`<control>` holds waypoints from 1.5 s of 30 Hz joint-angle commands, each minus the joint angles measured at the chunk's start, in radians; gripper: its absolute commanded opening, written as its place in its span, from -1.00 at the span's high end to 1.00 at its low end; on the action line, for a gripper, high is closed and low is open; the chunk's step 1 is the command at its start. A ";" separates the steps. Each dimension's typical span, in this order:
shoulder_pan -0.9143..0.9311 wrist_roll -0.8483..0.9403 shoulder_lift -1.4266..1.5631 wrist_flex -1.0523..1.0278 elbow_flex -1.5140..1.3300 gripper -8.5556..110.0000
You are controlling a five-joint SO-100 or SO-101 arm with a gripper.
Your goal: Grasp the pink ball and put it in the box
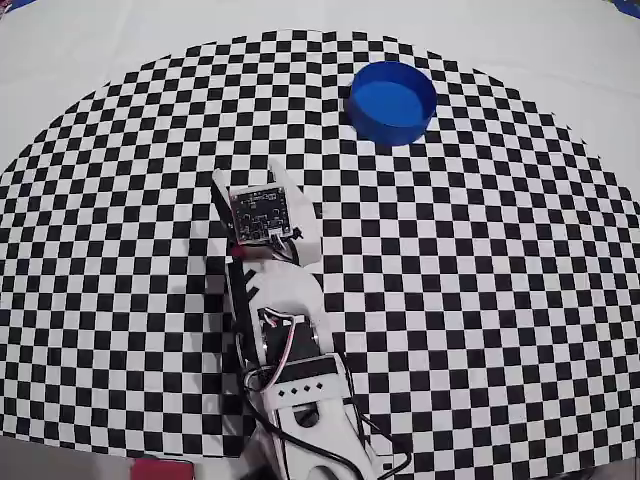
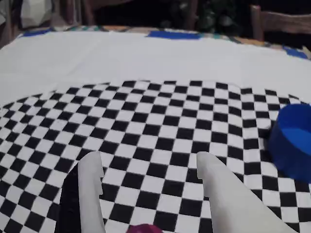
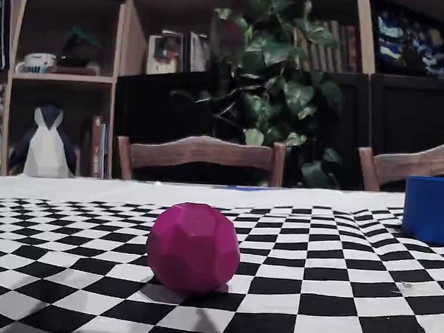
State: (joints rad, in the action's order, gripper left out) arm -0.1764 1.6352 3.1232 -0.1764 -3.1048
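You were at the reach step: your gripper [image 2: 148, 167] stood open and empty, the pink ball [image 2: 145, 228] lay well below its fingers, so lowering came next, then closing and carrying to the blue box [image 1: 393, 101].

The worktop [image 1: 90, 60] is white, and a big black-and-white checkered mat [image 1: 480, 300] lies flat on it. In the overhead view the box [image 1: 393, 102], round and bright blue, sits on the mat near its far edge, to the right. In the fixed view the pink ball [image 3: 193, 247] rests on the mat, well apart from the box at the right edge.
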 commanded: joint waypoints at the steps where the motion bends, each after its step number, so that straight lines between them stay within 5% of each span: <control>1: -0.041 0.009 -0.012 0.009 -0.008 0.50; 45: -0.058 0.000 -0.120 -0.055 -0.008 0.49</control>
State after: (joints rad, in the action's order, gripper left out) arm -0.2439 1.6352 3.0189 -0.2286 -3.1048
